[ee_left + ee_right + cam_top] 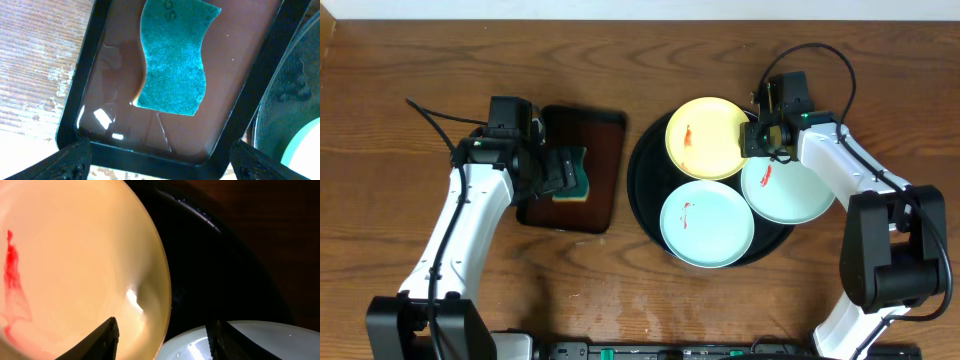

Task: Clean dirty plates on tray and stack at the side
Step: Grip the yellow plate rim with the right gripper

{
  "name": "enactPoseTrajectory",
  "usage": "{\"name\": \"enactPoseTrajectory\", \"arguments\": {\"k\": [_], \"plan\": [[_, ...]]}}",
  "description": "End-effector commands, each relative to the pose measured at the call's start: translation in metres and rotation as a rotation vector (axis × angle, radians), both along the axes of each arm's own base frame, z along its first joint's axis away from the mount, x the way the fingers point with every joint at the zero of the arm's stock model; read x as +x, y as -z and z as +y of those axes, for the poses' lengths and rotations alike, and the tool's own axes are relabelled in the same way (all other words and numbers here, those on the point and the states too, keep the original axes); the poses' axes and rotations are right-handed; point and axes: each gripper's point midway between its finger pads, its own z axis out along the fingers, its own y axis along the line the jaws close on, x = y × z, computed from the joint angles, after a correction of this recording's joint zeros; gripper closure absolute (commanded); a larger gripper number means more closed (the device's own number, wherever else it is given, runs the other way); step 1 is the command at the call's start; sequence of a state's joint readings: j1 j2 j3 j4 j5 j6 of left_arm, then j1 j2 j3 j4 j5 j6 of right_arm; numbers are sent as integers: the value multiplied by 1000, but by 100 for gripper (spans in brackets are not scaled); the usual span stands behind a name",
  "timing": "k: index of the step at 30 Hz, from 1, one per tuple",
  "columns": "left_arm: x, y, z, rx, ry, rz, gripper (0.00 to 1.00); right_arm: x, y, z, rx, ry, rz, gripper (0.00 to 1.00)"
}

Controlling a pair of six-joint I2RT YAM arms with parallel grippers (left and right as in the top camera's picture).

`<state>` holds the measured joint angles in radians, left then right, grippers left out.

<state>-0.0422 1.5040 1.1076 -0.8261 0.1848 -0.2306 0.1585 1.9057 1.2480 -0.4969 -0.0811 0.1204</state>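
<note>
The right gripper [162, 335] has its jaws apart astride the yellow plate [75, 255] rim at the tray [210, 270] far edge, likely to lift it. All three smeared plates [707, 222] lie on the tray. Left of the tray, the left gripper [160, 160] hovers wide open over the sponge [172, 60], ready for wiping.

Red-smeared pale yellow plate [708, 138], black tray [642, 185]

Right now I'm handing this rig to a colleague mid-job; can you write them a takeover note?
Left gripper: open, over the green sponge on the brown tray.
Right gripper: open, at the rim of the yellow plate.
It and both mint plates lie on the black tray, each red-smeared.
Done: nothing wiped or stacked.
Left: wipe all three, stack them on the table.
</note>
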Motion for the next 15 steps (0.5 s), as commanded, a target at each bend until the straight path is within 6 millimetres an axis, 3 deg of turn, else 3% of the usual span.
{"name": "enactPoseTrajectory", "arguments": {"k": [1, 7, 15], "plan": [[2, 2, -2, 7, 50, -14, 11, 3, -2, 3, -7, -15, -10, 44], [16, 1, 13, 92, 30, -69, 11, 4, -3, 3, -10, -22, -15, 46], [26, -2, 13, 93, 27, -115, 11, 7, -1, 5, -8, -23, -27, 50]]}}
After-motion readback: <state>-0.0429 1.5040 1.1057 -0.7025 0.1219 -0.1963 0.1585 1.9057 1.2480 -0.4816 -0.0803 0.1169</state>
